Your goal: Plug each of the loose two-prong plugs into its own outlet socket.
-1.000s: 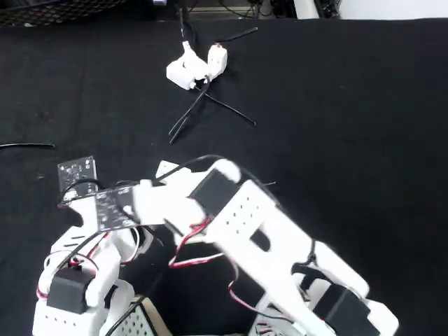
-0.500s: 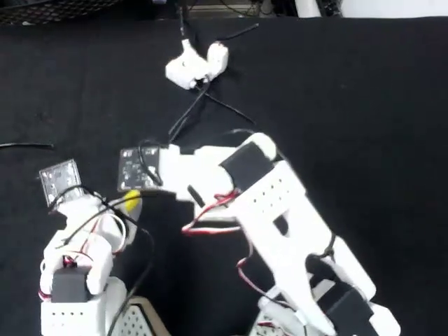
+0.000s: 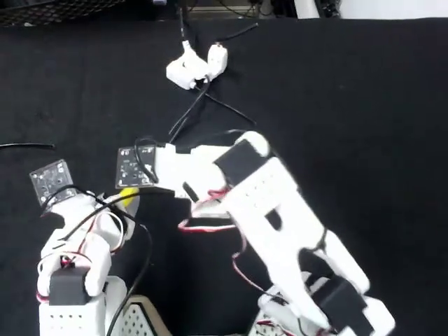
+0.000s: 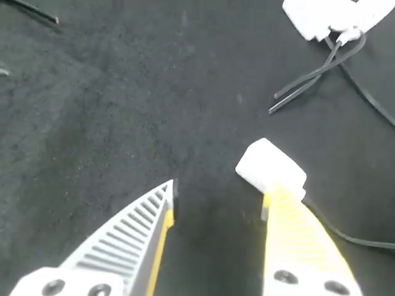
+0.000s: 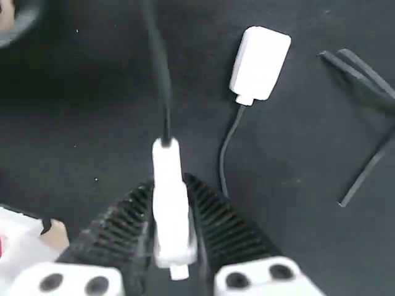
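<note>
In the right wrist view my right gripper (image 5: 170, 191) is shut on a white plug (image 5: 170, 216), whose black cable (image 5: 157, 74) runs away from it. A second white plug (image 5: 259, 55) lies loose on the black cloth beyond it, trailing a thin cable. In the left wrist view my left gripper (image 4: 219, 191) stands open well above the cloth, and a white plug (image 4: 271, 168) lies below the tip of its yellow finger (image 4: 290, 234). The white outlet sockets (image 3: 189, 70) sit together at the far middle of the table, also in the left wrist view (image 4: 333, 15).
Black cables (image 3: 203, 108) cross on the cloth just in front of the sockets. A loose black cable end (image 3: 28, 145) lies at the left edge. The right arm (image 3: 266, 210) stretches across the near middle, close beside the left arm (image 3: 77, 245).
The right arm's wrist has swung off the left arm and away towards the sockets. The left arm's wrist has turned a little to the left.
</note>
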Robot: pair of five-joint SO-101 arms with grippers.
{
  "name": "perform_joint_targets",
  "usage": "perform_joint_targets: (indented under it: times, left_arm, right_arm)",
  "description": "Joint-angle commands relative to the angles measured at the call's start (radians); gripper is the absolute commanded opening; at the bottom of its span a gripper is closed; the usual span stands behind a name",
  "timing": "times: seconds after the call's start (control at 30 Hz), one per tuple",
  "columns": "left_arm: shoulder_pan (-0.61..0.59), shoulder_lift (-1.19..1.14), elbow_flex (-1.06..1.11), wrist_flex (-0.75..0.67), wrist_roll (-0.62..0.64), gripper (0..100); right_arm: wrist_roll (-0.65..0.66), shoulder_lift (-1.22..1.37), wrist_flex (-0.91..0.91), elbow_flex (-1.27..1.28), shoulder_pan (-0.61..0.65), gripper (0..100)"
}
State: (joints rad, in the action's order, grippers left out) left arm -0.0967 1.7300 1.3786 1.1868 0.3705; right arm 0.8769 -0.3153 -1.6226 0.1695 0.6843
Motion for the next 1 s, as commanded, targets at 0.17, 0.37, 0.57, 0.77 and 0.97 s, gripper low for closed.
perform_joint_targets:
  times: [0.17,0.37,0.57,0.77,0.97]
  left_arm:
    - [-0.002,-0.002,-0.084,0.046,0.014,23]
    - [-0.002,0.005,-0.039,0.023,0.012,23]
    - [-0.005,0.005,-0.025,0.015,0.011,23]
    - [-0.008,0.005,-0.012,0.02,-0.046,23]
    - [-0.008,0.005,-0.008,0.023,-0.051,23]
  right_arm:
    - [0.0,0.245,0.192,0.044,-0.009,1.4]
    - [-0.044,0.344,0.137,-0.076,-0.009,1.5]
    - [-0.051,0.358,0.002,-0.194,-0.012,9.1]
    - [-0.043,0.354,-0.025,-0.157,-0.009,25.8]
    - [-0.041,0.36,-0.025,-0.147,-0.009,23.9]
